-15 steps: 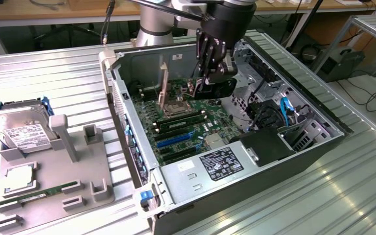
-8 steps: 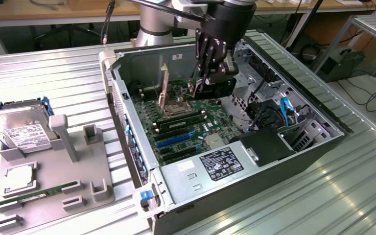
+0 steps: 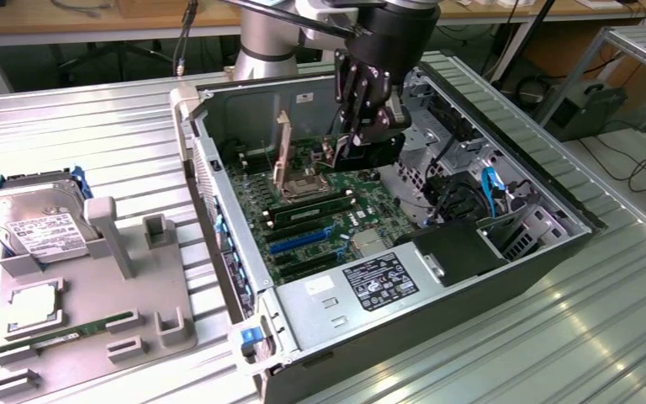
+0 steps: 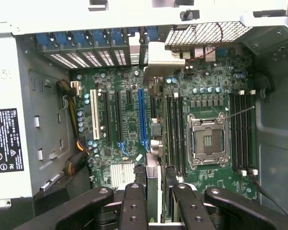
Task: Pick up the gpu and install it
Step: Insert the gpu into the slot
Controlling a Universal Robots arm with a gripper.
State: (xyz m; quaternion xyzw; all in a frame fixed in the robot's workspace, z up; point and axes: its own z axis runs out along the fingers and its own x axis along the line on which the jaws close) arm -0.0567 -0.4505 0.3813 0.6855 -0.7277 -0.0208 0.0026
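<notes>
Gripper [image 3: 359, 143] hangs inside the open computer case [image 3: 548, 252], its fingers [image 4: 134, 203] pinched on the gpu [image 3: 370, 151], which shows in the exterior view as a dark slab just under the fingertips, held above the motherboard [image 3: 300, 215]. From the wrist view the card [image 4: 156, 177] appears edge-on between the two black fingers, a thin upright strip with its pale metal bracket [image 4: 163, 55] at the far end, near the case's rear slot covers. It sits roughly between the long blue slot [image 4: 142, 117] and the dark memory slots next to the bare CPU socket [image 4: 207, 140]; whether its edge touches the board I cannot tell. Off to the exterior view's left, a grey parts holder [image 3: 87, 303] carries a hard drive [image 3: 31, 223], a processor chip [image 3: 34, 307] and a green memory stick [image 3: 65, 334]. The power supply [image 3: 357, 290] fills the case's near end.
</notes>
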